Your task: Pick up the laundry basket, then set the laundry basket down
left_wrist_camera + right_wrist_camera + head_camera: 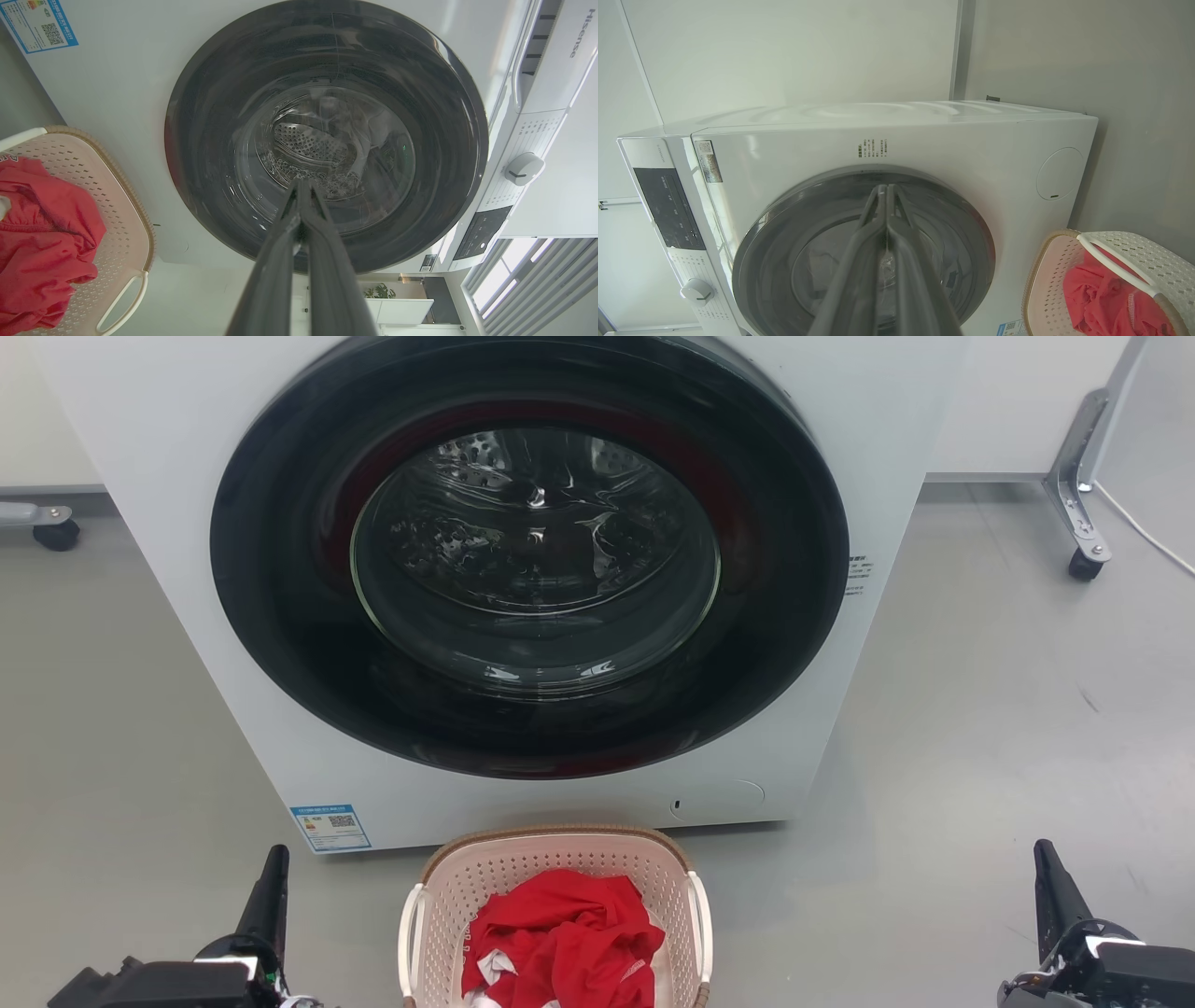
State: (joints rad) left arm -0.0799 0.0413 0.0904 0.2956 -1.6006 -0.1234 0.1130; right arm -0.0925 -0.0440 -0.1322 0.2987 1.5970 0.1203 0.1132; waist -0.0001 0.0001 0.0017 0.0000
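We saw the laundry basket (560, 873) by the washer (149, 448), our left end effector (275, 859) closed, right end effector (1043, 855) closed

Grey floor (980, 709) — window blinds (537, 280), perhaps

Bright, even indoor light. Soft white glints streak the round dark glass door (532, 560) of the white washing machine (149, 439). Both wrist views bow straight edges toward the corners. A slatted window (537, 280) glares, washed out, and the left gripper (301, 185) looks soft near the lens.
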